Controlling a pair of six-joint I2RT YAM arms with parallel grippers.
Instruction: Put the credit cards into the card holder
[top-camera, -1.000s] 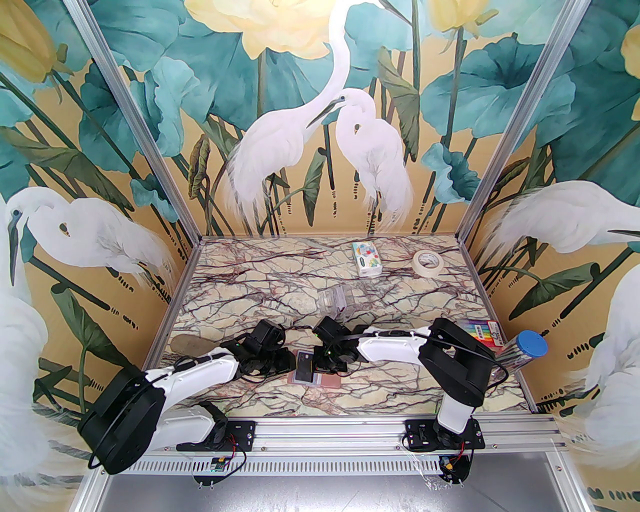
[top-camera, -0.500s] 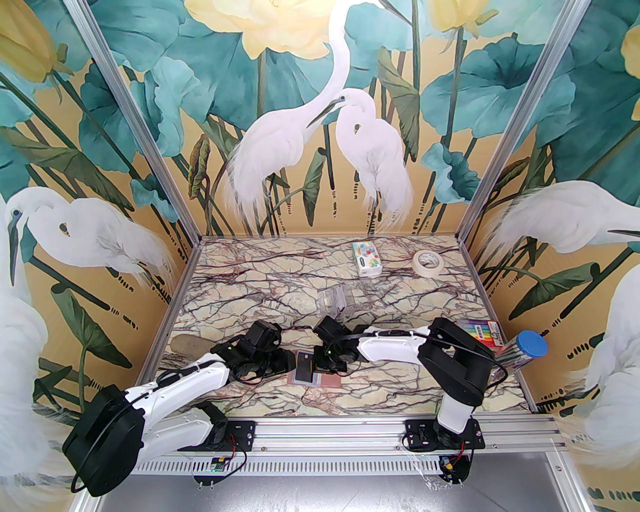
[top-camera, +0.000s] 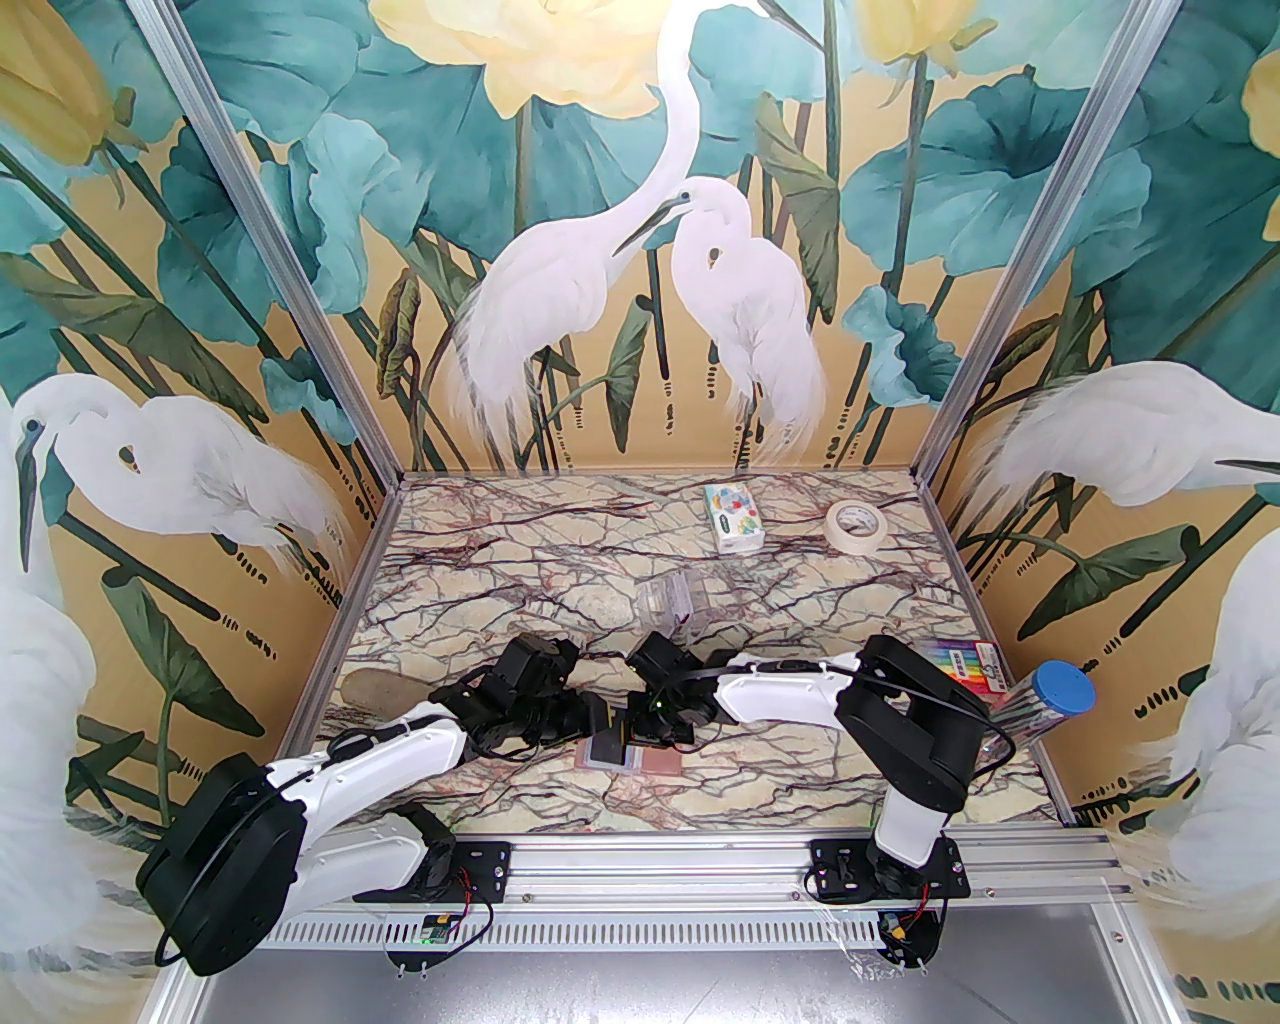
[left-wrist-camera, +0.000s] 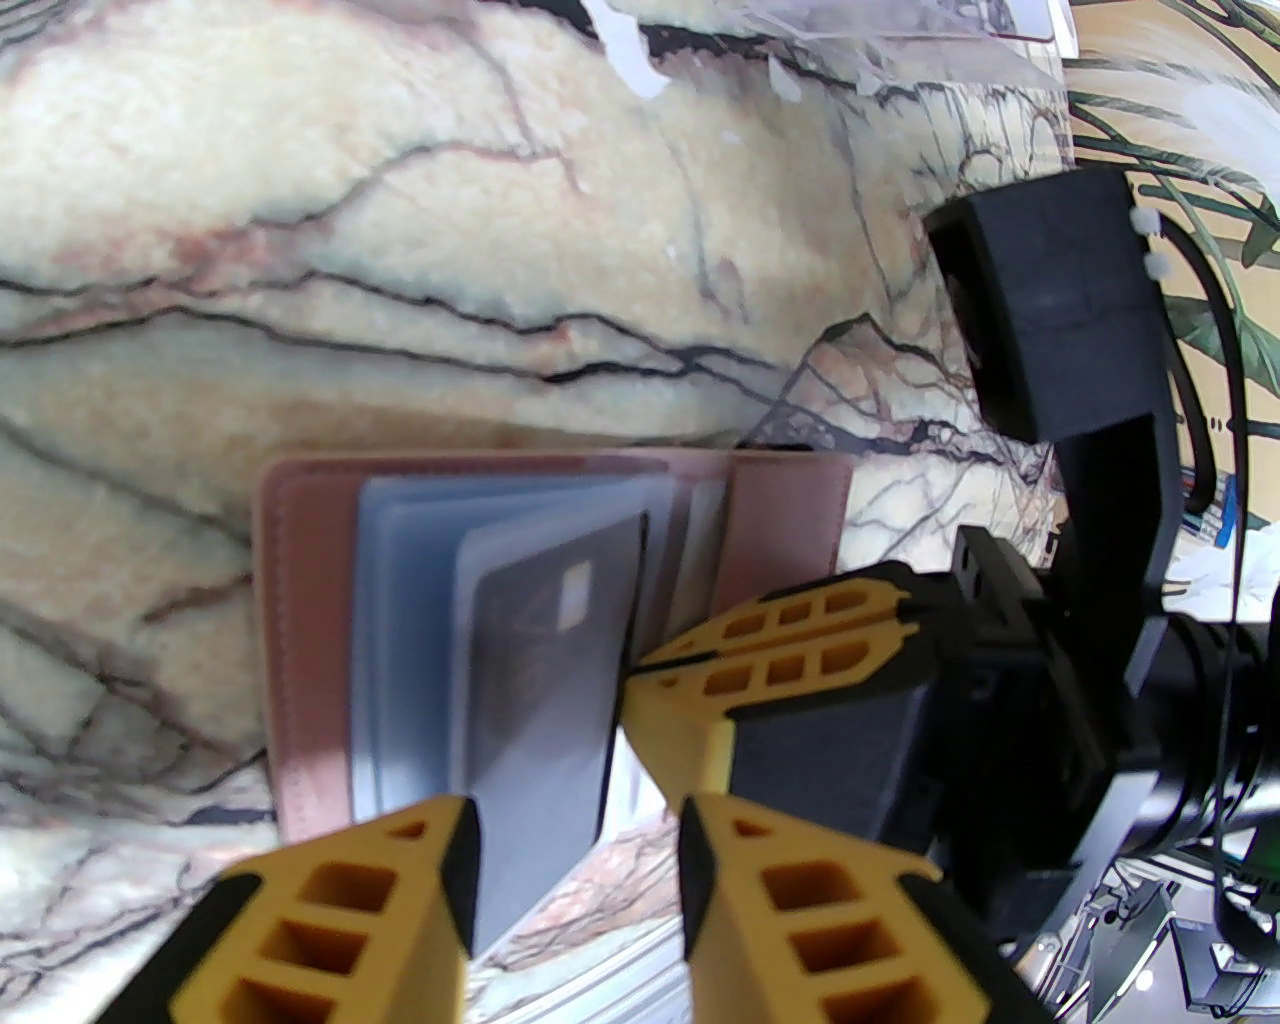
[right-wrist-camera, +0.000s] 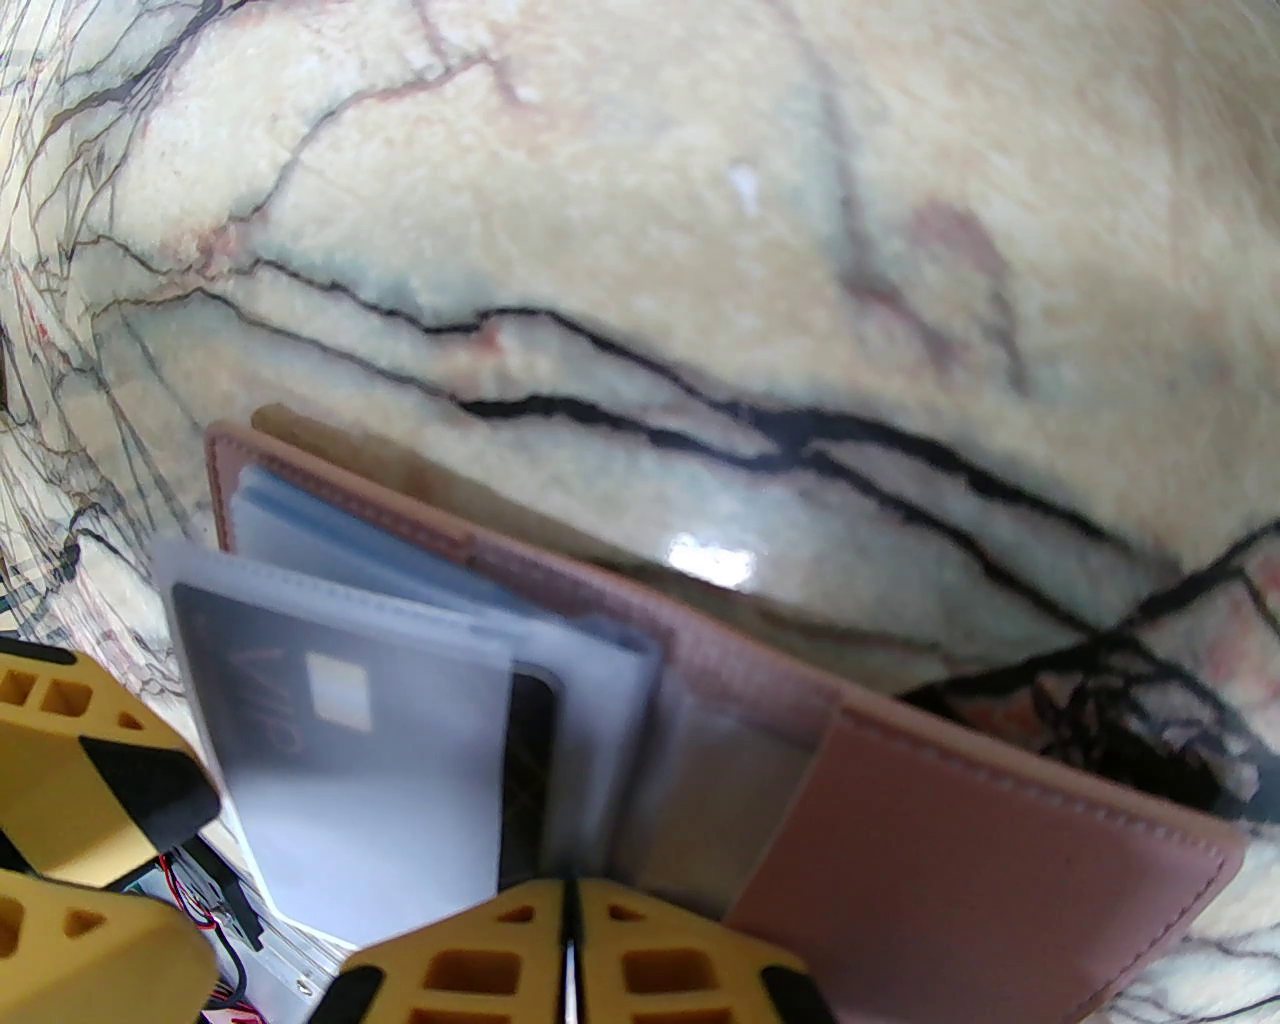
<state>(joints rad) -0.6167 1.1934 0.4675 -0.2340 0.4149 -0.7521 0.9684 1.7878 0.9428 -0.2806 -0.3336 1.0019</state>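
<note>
The pink card holder (top-camera: 662, 766) lies open near the table's front, its clear sleeves fanned up (left-wrist-camera: 300, 620) (right-wrist-camera: 1000, 860). A black credit card (left-wrist-camera: 545, 660) (right-wrist-camera: 340, 700) (top-camera: 605, 748) sits in a raised sleeve, one end sticking out. My right gripper (right-wrist-camera: 570, 900) (left-wrist-camera: 650, 662) (top-camera: 640, 735) is shut, pinching the edge of that sleeve. Just left of the holder, my left gripper (left-wrist-camera: 575, 830) (top-camera: 598, 718) stands open, and the card's near end lies between its fingers (right-wrist-camera: 90, 800). Other cards are hidden.
Behind the holder stands a clear plastic stand (top-camera: 672, 600). A tissue pack (top-camera: 735, 515) and a tape roll (top-camera: 857, 523) lie at the back. A coloured pack (top-camera: 965, 665) and a blue-capped tube (top-camera: 1060, 690) are at the right edge.
My left arm has swung right, bringing its gripper up to the black card, and its jaws have widened. The right arm and the holder have stayed put.
</note>
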